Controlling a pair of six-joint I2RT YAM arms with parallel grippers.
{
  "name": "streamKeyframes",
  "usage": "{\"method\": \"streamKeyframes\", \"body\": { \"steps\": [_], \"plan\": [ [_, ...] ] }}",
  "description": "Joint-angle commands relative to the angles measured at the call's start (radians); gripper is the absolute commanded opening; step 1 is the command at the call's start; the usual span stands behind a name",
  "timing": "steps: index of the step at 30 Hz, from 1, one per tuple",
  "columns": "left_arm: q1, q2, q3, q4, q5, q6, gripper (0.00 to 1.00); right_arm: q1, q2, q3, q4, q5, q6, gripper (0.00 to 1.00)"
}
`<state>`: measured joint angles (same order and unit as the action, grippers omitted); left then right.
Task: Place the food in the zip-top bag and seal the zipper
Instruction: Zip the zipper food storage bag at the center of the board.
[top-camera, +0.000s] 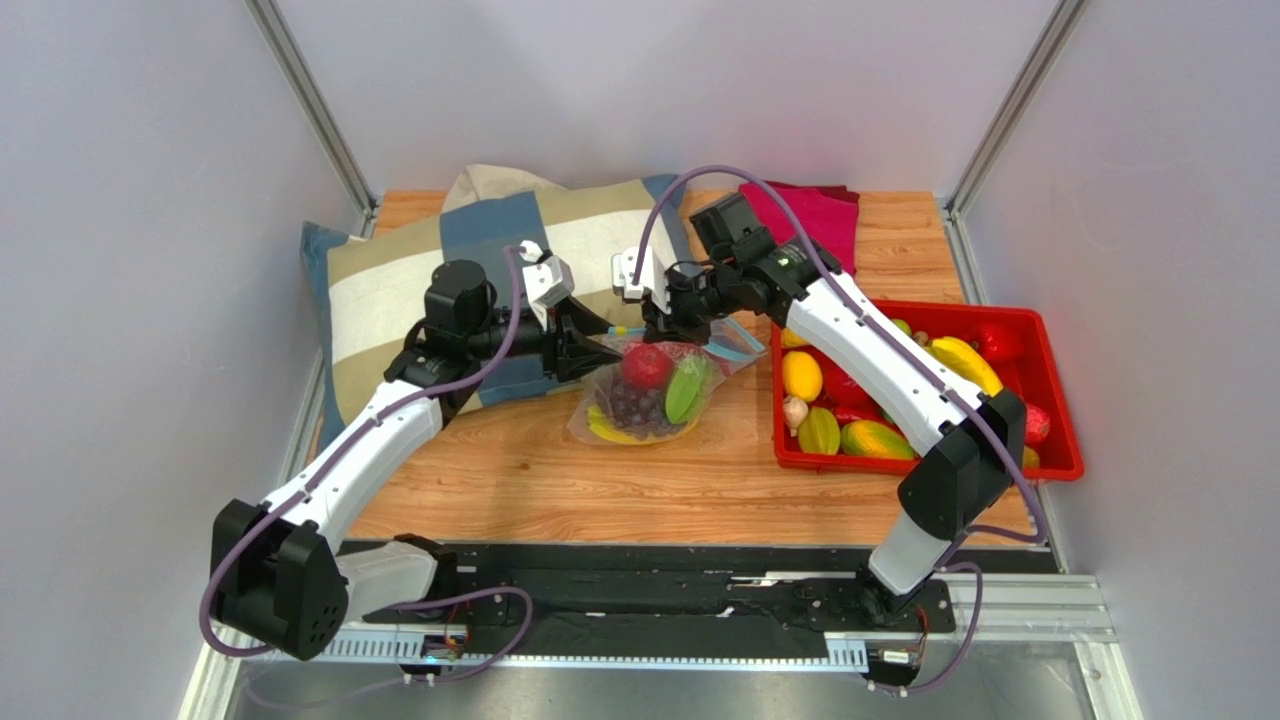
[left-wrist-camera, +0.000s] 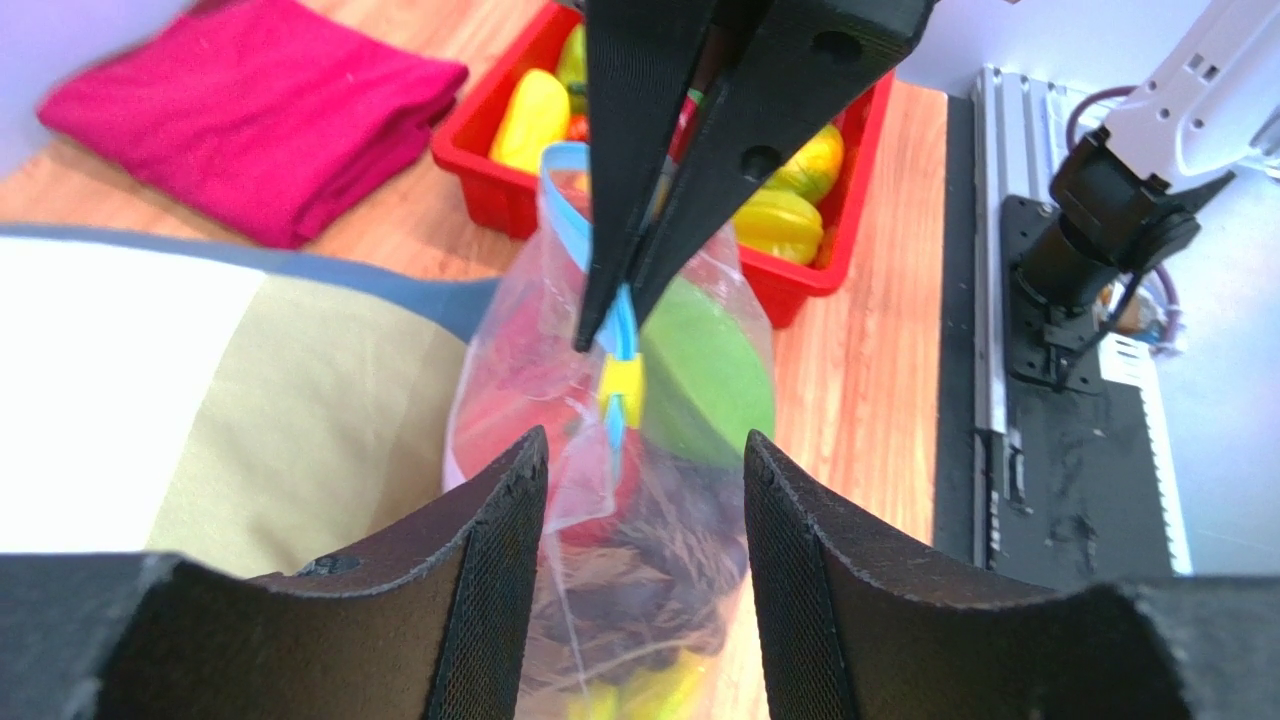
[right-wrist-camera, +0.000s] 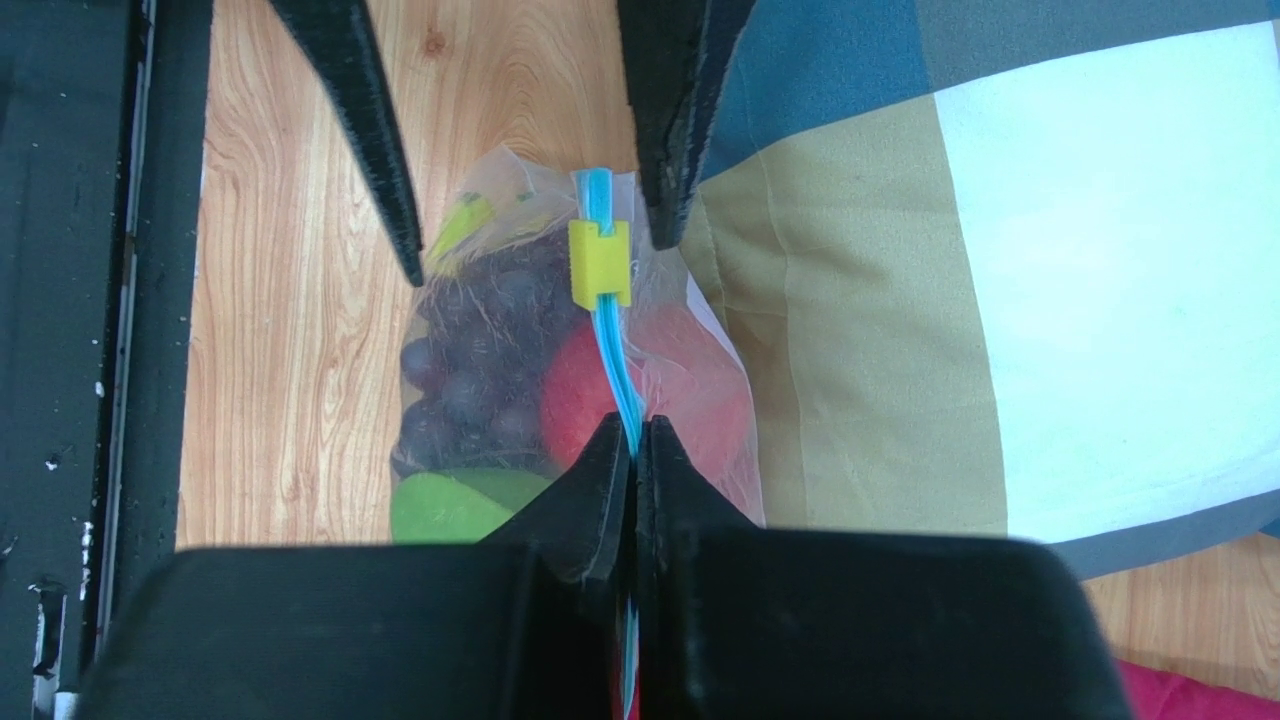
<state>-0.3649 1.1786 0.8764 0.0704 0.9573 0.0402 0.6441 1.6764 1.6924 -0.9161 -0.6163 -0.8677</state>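
Top external view: the filled zip-top bag (top-camera: 649, 402) lies on the counter (top-camera: 511, 480). At its far mouth the right hand (right-wrist-camera: 634, 438) pinches the zipper (right-wrist-camera: 616, 360). The left hand (left-wrist-camera: 643, 450), spread about the yellow slider (left-wrist-camera: 621, 387), could close beside it, leaving the bag unsealed.

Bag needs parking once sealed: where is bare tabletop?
Bare wood lies along the near edge, between the clear plastic bag and the black base rail. Crowded: striped cushion far left, red plastic tray right, left hand and right hand at the bag.
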Motion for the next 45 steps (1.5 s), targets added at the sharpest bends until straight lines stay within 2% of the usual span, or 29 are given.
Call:
{"method": "streamKeyframes", "body": {
  "steps": [1, 4, 11, 18, 25, 28, 31, 33, 37, 40, 45],
  "plan": [
    [0.006, 0.015, -0.016, 0.158, 0.043, -0.020, 0.55, -0.021, -0.076, -0.016, 0.054, -0.089, 0.001, 0.00],
    [0.006, 0.042, -0.010, 0.180, 0.089, -0.034, 0.47, -0.030, -0.084, -0.023, 0.066, -0.106, 0.016, 0.00],
    [0.003, 0.082, 0.004, 0.178, 0.090, -0.033, 0.22, -0.046, -0.086, -0.020, 0.075, -0.140, 0.056, 0.00],
    [-0.011, 0.096, 0.041, 0.170, 0.086, -0.034, 0.12, -0.049, -0.095, -0.023, 0.077, -0.171, 0.075, 0.00],
    [-0.039, 0.110, 0.068, 0.154, 0.078, -0.057, 0.17, -0.049, -0.090, -0.020, 0.077, -0.181, 0.087, 0.00],
    [-0.039, 0.121, 0.072, 0.129, 0.087, -0.045, 0.00, -0.050, -0.090, -0.019, 0.077, -0.180, 0.091, 0.00],
    [-0.039, 0.110, 0.061, 0.115, 0.078, -0.042, 0.00, -0.054, -0.093, -0.017, 0.079, -0.165, 0.101, 0.00],
    [-0.039, 0.101, 0.053, 0.112, 0.067, -0.042, 0.00, -0.060, -0.093, -0.011, 0.077, -0.165, 0.124, 0.07],
    [-0.040, 0.096, 0.064, 0.086, 0.066, 0.006, 0.00, -0.064, -0.093, 0.041, 0.072, -0.190, 0.177, 0.58],
    [-0.046, 0.098, 0.073, 0.065, 0.067, 0.038, 0.00, -0.064, -0.089, 0.088, 0.071, -0.269, 0.200, 0.59],
    [-0.058, 0.095, 0.078, 0.060, 0.063, 0.055, 0.00, -0.057, -0.060, 0.150, 0.069, -0.332, 0.240, 0.48]
  ]
}}
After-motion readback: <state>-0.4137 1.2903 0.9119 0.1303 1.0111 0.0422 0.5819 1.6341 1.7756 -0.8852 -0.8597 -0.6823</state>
